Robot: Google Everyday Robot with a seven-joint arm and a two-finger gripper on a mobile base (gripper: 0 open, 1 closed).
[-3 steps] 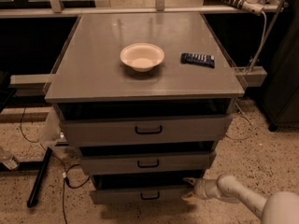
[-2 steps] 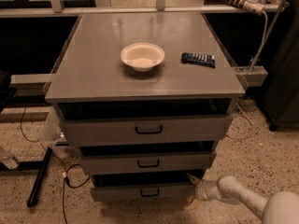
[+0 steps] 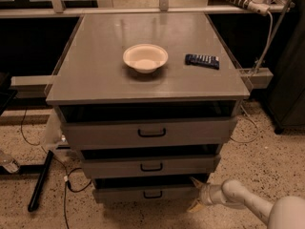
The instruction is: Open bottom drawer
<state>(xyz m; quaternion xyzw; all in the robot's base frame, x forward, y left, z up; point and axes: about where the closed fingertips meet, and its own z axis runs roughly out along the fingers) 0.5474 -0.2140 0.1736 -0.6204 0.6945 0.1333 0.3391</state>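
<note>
Three drawers (image 3: 151, 132), one bowl (image 3: 145, 57), one packet (image 3: 202, 60) perhaps, one pincer (image 3: 194, 194) by bottom drawer (image 3: 152, 193).

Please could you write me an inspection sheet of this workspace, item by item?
Surface: grey cabinet top, flat, carrying two items.
Job's things: bottom drawer, dark gap above its front; small black handle untouched.
Clutter: white bowl near the centre; dark flat object to its right.
Grippers: end effector low at the bottom drawer's right end, away from the handle.
Cables: black cable on floor at left; white cable at upper right.
Surroundings: speckled floor; black bar lying at left.
</note>
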